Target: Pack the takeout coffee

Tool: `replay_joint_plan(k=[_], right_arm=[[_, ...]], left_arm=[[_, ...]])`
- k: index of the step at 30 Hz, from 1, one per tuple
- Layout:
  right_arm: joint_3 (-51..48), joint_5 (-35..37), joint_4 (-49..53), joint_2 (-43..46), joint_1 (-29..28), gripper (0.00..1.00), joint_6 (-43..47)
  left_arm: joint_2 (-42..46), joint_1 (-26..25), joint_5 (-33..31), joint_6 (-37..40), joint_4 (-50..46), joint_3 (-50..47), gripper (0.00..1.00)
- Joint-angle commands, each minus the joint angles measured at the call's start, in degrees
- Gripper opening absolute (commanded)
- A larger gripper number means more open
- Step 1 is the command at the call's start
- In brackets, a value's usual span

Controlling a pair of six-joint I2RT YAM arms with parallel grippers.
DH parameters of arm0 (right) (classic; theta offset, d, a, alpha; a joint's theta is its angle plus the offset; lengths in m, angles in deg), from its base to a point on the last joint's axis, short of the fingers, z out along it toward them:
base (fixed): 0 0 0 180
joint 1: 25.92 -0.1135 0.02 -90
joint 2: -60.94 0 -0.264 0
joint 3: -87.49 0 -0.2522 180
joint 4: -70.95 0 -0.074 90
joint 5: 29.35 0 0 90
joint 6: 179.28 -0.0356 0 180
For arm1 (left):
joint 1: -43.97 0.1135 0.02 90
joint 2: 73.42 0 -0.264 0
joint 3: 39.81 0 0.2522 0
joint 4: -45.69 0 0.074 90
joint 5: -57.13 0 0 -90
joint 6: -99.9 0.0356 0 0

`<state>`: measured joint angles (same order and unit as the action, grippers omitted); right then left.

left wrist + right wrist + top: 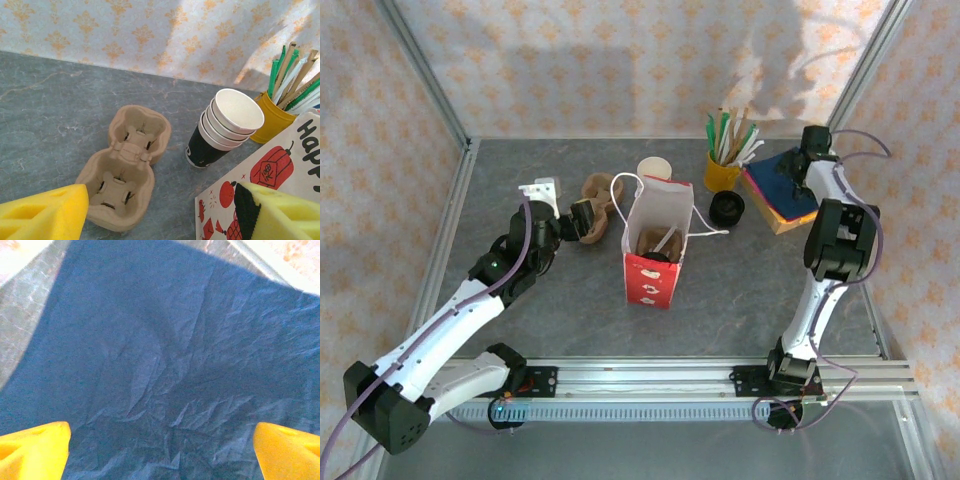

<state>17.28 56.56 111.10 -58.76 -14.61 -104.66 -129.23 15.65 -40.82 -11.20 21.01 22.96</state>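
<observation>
Grey stone-look table [550, 310] inside a metal-framed cell with pale, orange-patterned walls. One red-and-white paper bag [653, 250] stands mid-table. There is one two-well pulp carrier [125, 167], one yellow mug [722, 175] of sticks, and one blue napkin stack [782, 185] by the right edge. Four empty nested cups sit near the far edge between carrier and mug, white inside, black below. The left gripper [584, 219] and right gripper [160, 440] both gape, holding nothing
</observation>
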Motion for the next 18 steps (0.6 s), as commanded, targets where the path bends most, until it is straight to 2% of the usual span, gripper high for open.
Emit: replay_joint_plan(k=[1,11,18], right_arm=[[1.88,0.02,2.61,-2.12,0.11,0.92,0.24],[0.51,-0.66,2.99,-4.93,0.1,0.81,-0.23],[-0.65,-4.83,1.03,-2.9,0.11,0.58,-0.02]], left_arm=[[0.97,0.7,-0.29,-0.19,-0.07,-0.03,0.79],[1.06,0.67,0.2,-0.25,0.13,-0.22,0.79],[1.2,0.71,0.63,-0.34,0.54,-0.56,0.79]])
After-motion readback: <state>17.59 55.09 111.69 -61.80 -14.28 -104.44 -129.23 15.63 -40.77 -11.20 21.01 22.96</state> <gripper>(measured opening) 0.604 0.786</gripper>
